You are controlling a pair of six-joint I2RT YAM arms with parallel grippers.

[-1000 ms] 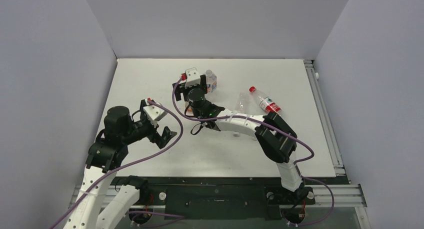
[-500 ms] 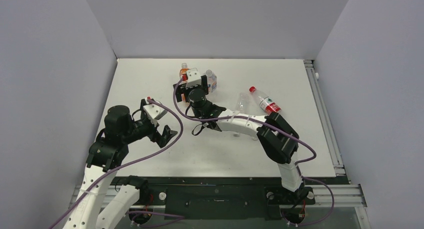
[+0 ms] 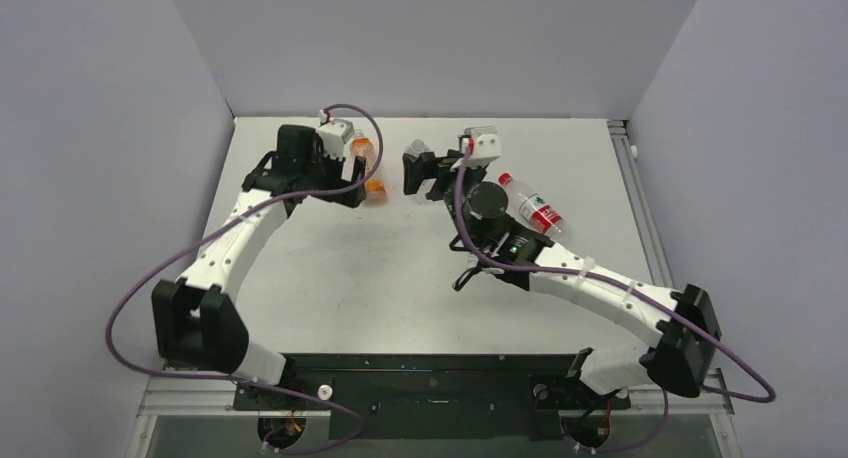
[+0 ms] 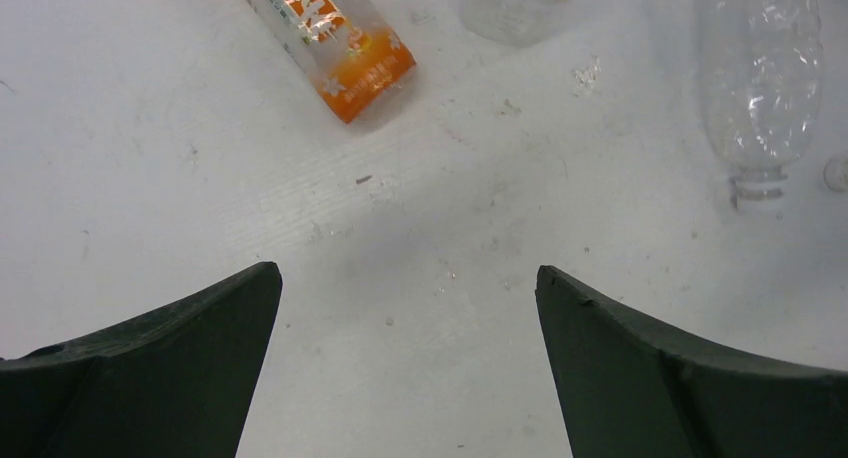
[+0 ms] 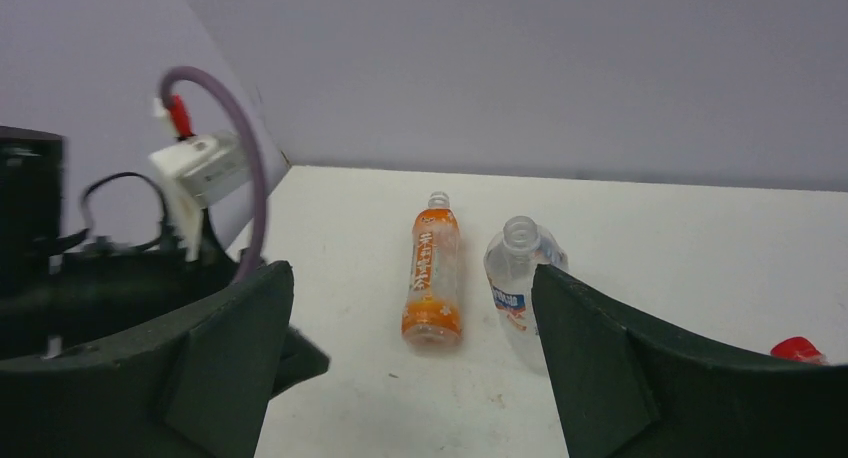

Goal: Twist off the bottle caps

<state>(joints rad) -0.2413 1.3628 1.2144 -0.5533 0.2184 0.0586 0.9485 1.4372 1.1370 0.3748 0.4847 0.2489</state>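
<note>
The orange bottle lies beside an upright clear bottle at the back of the table, both necks open with no caps. A crushed clear bottle also has a bare neck, and a small whitish cap lies beside it. The bright red cap is on the red-labelled bottle; it also shows in the right wrist view. My left gripper is open and empty just short of the orange bottle's base. My right gripper is open and empty, facing both bottles. The other whitish caps are out of view.
Grey walls enclose the table on the left, back and right. A metal rail runs along the right edge. The left arm's wrist and purple cable stand close on the left in the right wrist view.
The left arm has swung from the front left up to the orange bottle at the back. The right gripper has risen and moved to the right, still facing the bottles.
</note>
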